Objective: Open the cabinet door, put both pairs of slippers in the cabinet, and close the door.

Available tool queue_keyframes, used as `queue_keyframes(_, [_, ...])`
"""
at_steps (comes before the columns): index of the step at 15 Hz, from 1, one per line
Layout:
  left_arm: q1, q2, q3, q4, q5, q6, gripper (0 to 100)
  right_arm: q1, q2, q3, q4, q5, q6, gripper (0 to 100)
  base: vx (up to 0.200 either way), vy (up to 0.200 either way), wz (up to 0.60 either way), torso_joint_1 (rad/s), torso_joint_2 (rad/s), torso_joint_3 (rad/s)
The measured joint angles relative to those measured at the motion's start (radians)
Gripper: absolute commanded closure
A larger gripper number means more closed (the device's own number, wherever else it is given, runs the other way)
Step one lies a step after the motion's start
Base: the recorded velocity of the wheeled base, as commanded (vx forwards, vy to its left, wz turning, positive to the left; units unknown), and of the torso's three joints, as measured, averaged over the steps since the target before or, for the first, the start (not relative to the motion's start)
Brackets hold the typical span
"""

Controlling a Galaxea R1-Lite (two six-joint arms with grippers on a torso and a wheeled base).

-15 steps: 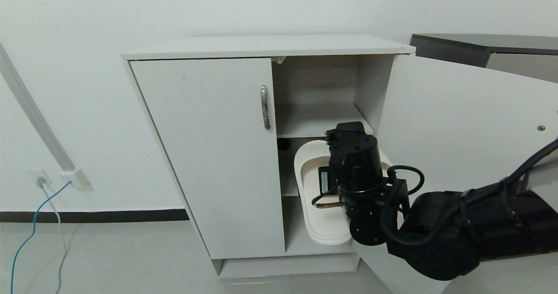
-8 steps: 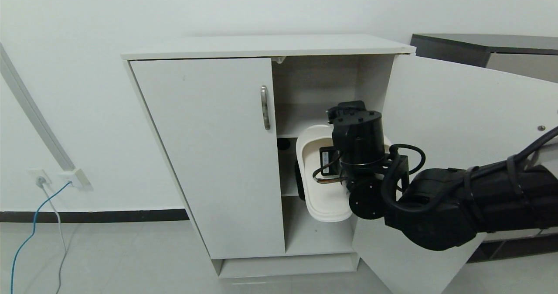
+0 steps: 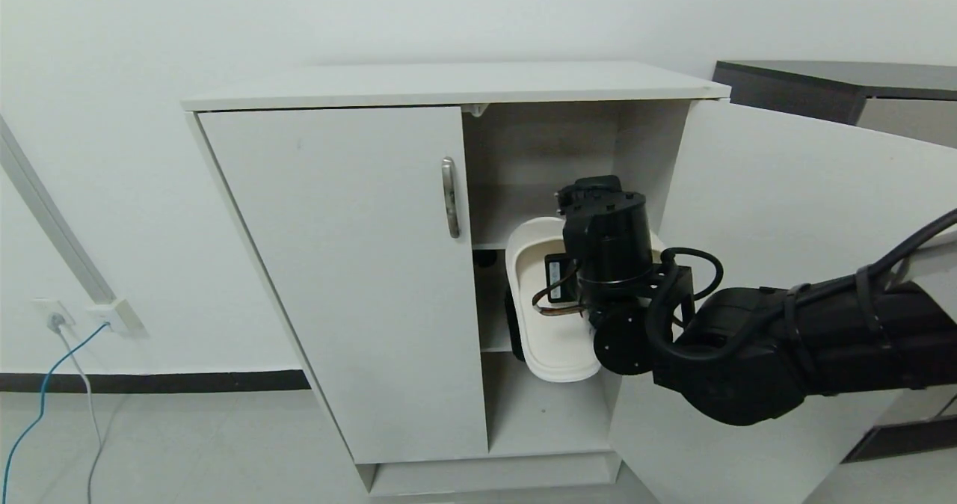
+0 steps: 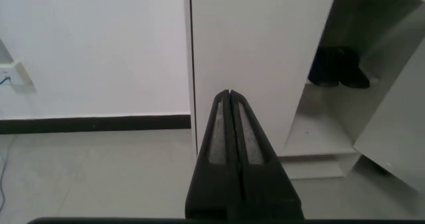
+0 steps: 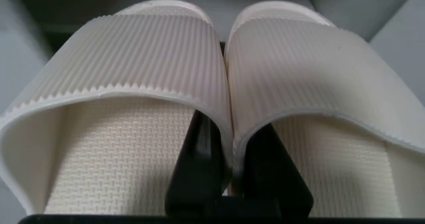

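Observation:
The white cabinet [image 3: 448, 85] has its right door [image 3: 785, 212] swung open and its left door [image 3: 344, 265] closed. My right gripper [image 5: 229, 167] is shut on the pair of white slippers [image 5: 139, 64], its fingers pinching the two inner straps together. That pair [image 3: 542, 332] hangs toes up in the opening at middle-shelf height, partly hidden by my wrist. A black pair of slippers [image 4: 339, 68] stands on the middle shelf inside. My left gripper [image 4: 229, 101] is shut and empty, low down in front of the closed door.
A metal handle [image 3: 449, 197] sits on the closed door's edge. The bottom shelf [image 3: 538, 414] lies below the held pair. A wall socket with a blue cable [image 3: 45, 324] is at the far left; a dark desk [image 3: 837, 81] stands behind the open door.
My right arm has lifted the white slippers a little. The head camera has shifted, so the cabinet sits a little differently in view.

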Motion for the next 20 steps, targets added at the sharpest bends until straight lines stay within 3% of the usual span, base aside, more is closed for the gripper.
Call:
queue_keyframes(5, [0.001,0.0,0.0,0.0,0.0,-0.001,100,0.002,0.001,0.0,0.0,0.0,0.002,100,0.2,0.0,0.0,0.0,0.0,0.0])
queue_keyframes(12, [0.0,0.0,0.0,0.0,0.0,-0.002,100,-0.008,0.008,-0.019,0.014,0.009,0.003,100,0.0,0.0,0.0,0.0,0.0,0.0])
queue_keyframes(20, [0.0,0.0,0.0,0.0,0.002,-0.005,100,-0.084,0.091,-0.249,0.188,0.109,0.004,100,0.0,0.0,0.0,0.0,0.0,0.0])
